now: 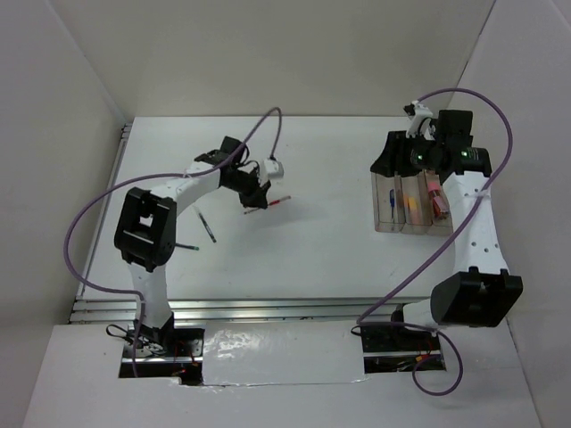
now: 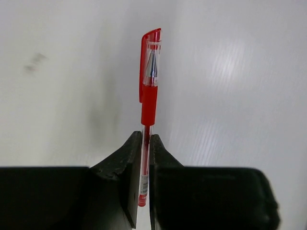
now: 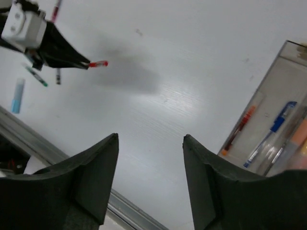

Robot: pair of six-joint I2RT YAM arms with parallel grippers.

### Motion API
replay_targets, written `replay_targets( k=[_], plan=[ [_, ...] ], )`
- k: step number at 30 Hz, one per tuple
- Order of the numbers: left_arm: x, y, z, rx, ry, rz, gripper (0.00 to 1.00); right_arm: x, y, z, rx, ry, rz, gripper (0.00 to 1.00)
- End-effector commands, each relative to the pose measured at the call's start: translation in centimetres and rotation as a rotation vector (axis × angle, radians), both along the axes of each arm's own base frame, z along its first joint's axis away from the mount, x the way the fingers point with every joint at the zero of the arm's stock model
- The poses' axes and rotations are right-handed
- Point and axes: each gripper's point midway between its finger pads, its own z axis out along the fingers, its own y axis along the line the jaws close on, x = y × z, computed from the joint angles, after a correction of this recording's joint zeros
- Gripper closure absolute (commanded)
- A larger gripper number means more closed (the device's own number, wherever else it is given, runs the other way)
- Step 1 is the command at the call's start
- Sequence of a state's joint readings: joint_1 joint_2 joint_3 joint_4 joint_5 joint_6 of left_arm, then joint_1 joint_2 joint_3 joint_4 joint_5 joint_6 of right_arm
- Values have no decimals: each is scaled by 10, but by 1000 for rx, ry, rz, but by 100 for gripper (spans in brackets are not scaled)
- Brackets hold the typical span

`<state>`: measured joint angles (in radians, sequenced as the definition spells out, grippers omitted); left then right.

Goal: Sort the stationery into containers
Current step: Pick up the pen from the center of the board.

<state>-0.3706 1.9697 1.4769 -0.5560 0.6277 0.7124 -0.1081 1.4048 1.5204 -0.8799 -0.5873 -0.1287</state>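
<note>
A white table (image 1: 312,250) fills the middle. A ribbed metal rail (image 1: 268,308) borders it at 6 o'clock, with a glossy white sheet (image 1: 277,358) just beyond. Plain white walls (image 1: 268,53) rise at 9, 12 and 3 o'clock.

This looks like a robotics lab test cell. Plain white panels (image 1: 294,53) close in a white table (image 1: 303,259) beyond the left gripper (image 1: 260,201) and to either side of it. Behind it an aluminium rail (image 1: 268,308) edges the table, and purple cables (image 1: 511,147) loop loose nearby.
</note>
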Motion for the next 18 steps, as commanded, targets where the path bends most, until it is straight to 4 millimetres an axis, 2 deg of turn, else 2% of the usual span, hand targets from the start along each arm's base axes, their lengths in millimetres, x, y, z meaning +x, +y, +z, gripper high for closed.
replay_targets(
  k=[1,2,3,4,5,8,10,11,13,17,18],
  plan=[
    [13,-30,104,-383,190,239,100,-12,32,42,176,-116,103,36],
    [5,-32,123,-438,217,259,100,-13,43,42,198,-129,133,32],
    [7,-38,141,-498,203,274,100,-18,52,49,230,-138,156,22],
    [1,-40,152,-536,281,339,100,-19,61,52,258,-139,171,17],
    [-8,-38,164,-563,285,367,100,-22,68,51,273,-130,186,15],
    [-11,-37,187,-623,300,535,100,-31,97,59,336,-111,260,13],
    [-11,-36,188,-617,302,656,100,-30,111,60,359,-102,294,13],
    [-20,-41,197,-630,292,643,100,-27,116,57,376,-78,295,13],
    [-26,-44,202,-642,301,665,100,-26,129,58,402,-68,324,13],
    [-39,-56,207,-665,391,672,100,-22,159,49,434,-3,356,14],
    [-40,-58,207,-668,399,672,100,-19,159,45,430,4,343,15]
  ],
)
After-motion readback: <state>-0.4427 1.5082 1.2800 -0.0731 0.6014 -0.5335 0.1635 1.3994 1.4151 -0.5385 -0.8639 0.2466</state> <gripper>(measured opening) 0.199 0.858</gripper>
